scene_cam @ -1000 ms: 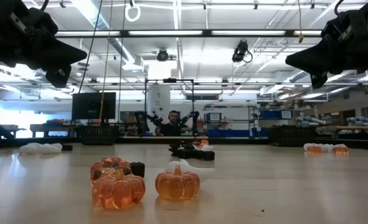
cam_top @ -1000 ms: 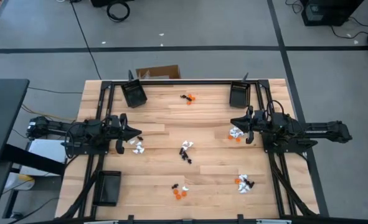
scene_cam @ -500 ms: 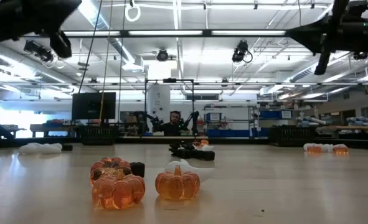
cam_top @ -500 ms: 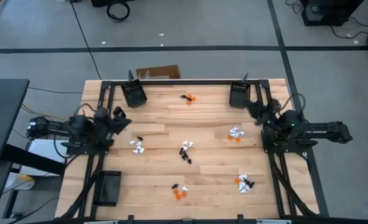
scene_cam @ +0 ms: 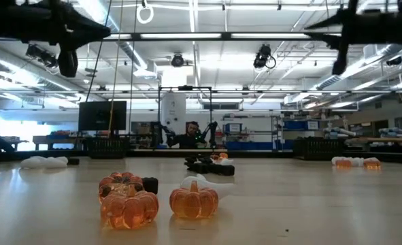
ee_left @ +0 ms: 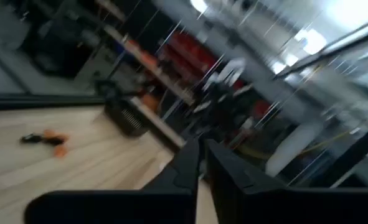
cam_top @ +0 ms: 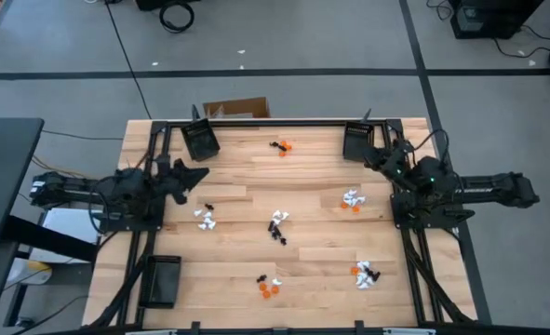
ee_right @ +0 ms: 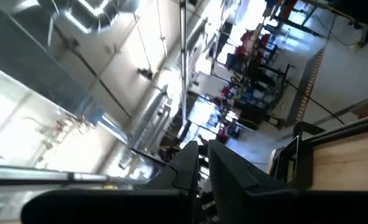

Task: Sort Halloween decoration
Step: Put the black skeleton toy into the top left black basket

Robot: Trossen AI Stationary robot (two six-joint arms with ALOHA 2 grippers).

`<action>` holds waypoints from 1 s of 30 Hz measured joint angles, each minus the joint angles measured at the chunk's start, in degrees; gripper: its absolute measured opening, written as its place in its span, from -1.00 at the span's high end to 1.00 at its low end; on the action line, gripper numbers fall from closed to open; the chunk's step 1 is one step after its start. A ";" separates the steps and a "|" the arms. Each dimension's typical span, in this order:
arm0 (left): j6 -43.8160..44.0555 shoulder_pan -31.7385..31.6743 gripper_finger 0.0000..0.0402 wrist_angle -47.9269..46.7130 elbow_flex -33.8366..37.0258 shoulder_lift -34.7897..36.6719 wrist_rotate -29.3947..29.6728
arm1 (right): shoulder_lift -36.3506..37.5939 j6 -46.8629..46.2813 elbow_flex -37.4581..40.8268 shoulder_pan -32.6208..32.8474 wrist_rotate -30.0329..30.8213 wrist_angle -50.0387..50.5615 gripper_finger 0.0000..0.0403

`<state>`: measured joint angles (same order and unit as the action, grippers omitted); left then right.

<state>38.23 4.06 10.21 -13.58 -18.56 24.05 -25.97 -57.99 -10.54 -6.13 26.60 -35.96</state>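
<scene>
Both arms have pulled back and swung toward the far side since a second ago, when their tips hung over the trinket piles. Now the left gripper sits at the left edge, angled toward the far-left tray. Its wrist view shows the two fingers nearly together with only a thin slit between them and nothing held. Just to its near-right lies a white cluster with one black piece beside it.

Moving right, a mixed black and white group sits mid-table, an orange and black pair lies by the far edge, and orange pumpkins rest at the near edge; in the low view these pumpkins stand closest to the camera. Further right are a white and orange pile and a near-right mixed pile.

The right gripper hovers beside the far-right tray, its fingers likewise narrow and empty. A third tray waits at the near-left corner.

For the next pick, the white cluster lies near and right of the left tip, and the white and orange pile lies near and slightly left of the right tip. Each arm is clearly closer to its own side's pile.
</scene>
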 joint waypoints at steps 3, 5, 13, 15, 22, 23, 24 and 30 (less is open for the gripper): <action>0.39 -4.05 0.58 -8.28 -5.61 -4.58 -1.98 | -8.93 3.60 -6.27 0.00 0.02 0.00 0.77; 0.73 -7.23 0.46 -14.12 -9.44 -7.33 -2.29 | -14.33 9.34 -10.20 0.00 0.14 0.11 0.77; -4.25 -23.33 0.23 -26.31 -16.94 -19.09 -15.08 | -30.81 8.04 -20.36 -1.27 1.57 1.22 0.77; -4.29 -27.76 0.23 -26.55 -16.88 -22.76 -19.02 | -33.95 4.25 -22.10 -2.11 -0.64 5.54 0.77; -3.68 -40.10 0.23 -25.39 -16.88 -33.72 -25.45 | -42.18 -0.98 -29.92 -7.45 -8.34 28.53 0.77; -3.32 -41.16 0.23 -25.13 -16.88 -34.81 -25.74 | -43.10 1.16 -31.21 -8.63 -9.97 30.34 0.77; -3.08 -41.99 0.23 -24.31 -16.90 -35.86 -26.09 | -43.98 3.81 -32.46 -9.77 -11.10 31.55 0.77; -2.70 -45.59 0.23 -26.34 -18.86 -42.08 -26.28 | -49.94 16.76 -39.98 -17.06 -13.31 33.04 0.77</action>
<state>35.52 -41.53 -16.13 -32.44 -60.64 -2.23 -75.91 -41.23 -50.53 -23.19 13.29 -2.92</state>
